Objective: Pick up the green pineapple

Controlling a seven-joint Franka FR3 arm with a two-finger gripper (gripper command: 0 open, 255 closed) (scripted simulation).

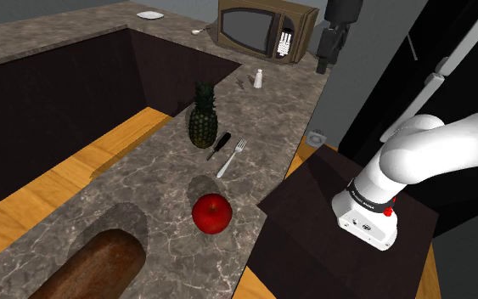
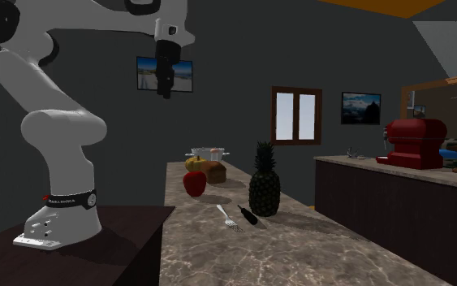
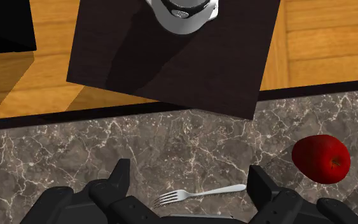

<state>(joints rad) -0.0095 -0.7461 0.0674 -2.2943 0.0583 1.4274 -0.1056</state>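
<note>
Spread wide and empty, my claw [image 3: 189,170] hangs high above the desk [image 3: 75,159], directly over a fork [image 3: 203,192]. The green pineapple [image 1: 201,119] stands upright well below, beside that fork. I judge this the approach: next I shift across, then descend around its body.

Shoulder view's bottom edge crops the brown loaf [image 1: 92,267].
</note>
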